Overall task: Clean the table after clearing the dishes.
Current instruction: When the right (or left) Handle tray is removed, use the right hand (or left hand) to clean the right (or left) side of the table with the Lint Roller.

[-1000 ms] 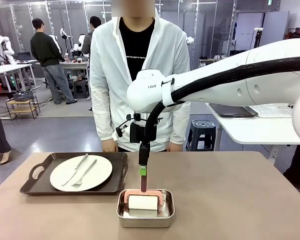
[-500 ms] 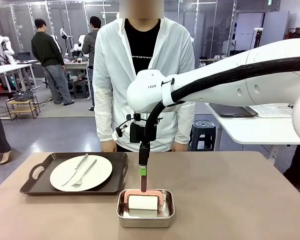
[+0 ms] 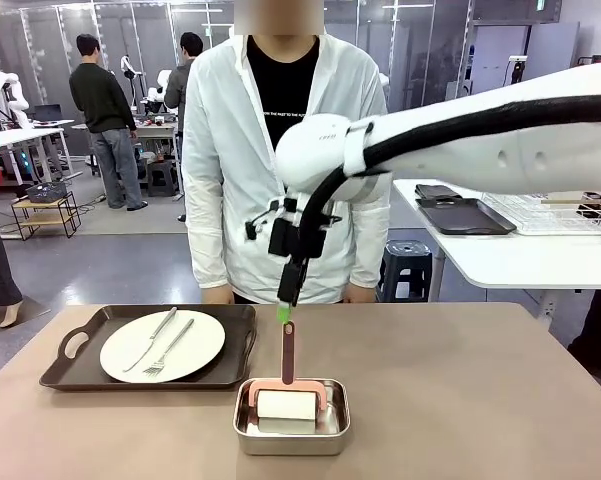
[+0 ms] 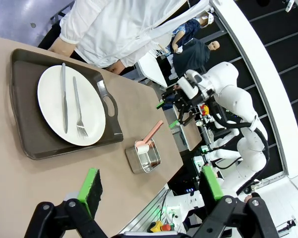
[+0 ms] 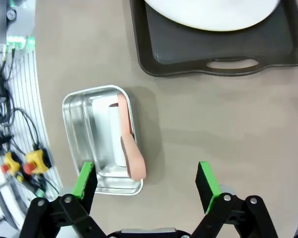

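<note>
Right fingers (image 5: 84, 179) spread wide, empty, above the shiny steel pan (image 5: 75, 116) holding a pink-handled white roller (image 5: 130, 148). Left fingers (image 4: 90, 184) likewise apart. Front on, left of the pan: round white plate (image 3: 206, 338) with cutlery (image 3: 168, 352) on a dark tray (image 3: 80, 378), matte bench (image 3: 460, 390).

Table (image 4: 20, 188) seen past the left gripper (image 4: 150, 177), jaws wide apart — tray (image 4: 25, 146) bearing a plate (image 4: 49, 94) with knife (image 4: 64, 99) and fork (image 4: 78, 111); beside it, a pan (image 4: 149, 162) holding a pink-handled roller (image 4: 144, 146).
</note>
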